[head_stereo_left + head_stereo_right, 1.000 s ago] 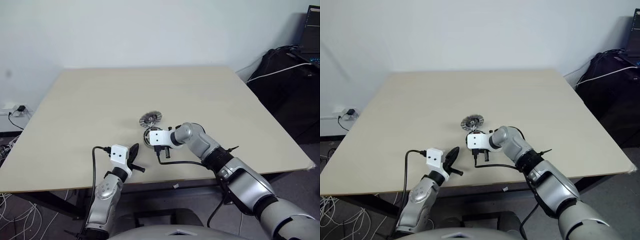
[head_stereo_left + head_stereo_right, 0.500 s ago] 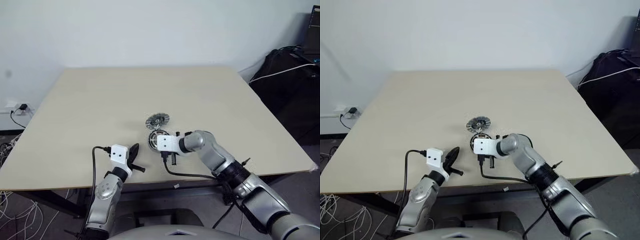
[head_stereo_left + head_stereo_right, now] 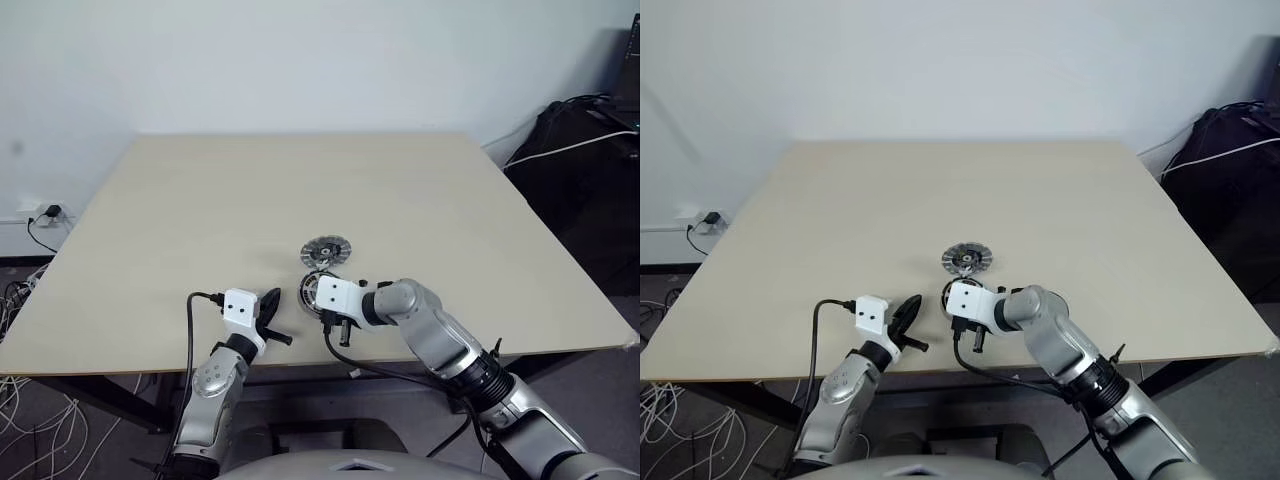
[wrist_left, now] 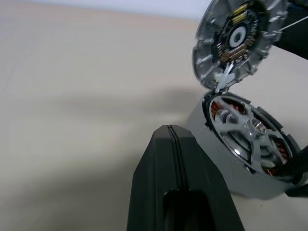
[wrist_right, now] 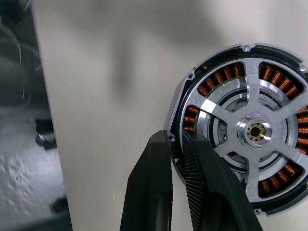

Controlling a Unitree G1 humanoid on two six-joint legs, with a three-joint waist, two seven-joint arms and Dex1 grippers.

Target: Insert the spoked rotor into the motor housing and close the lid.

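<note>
Rotor (image 5: 253,131) seated in housing (image 5: 188,126), touching right hand (image 5: 177,147) fingertips.

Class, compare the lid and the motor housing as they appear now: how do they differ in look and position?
The lid shows a bright ribbed rim around a dark centre; the motor housing shows copper-brown windings with the silver spoked rotor seated inside. The lid stands tipped up, farther from the robot; the housing lies nearer, beside the right gripper. In the head views the lid looks slightly smaller. Both are round, shallow metal parts.
</note>
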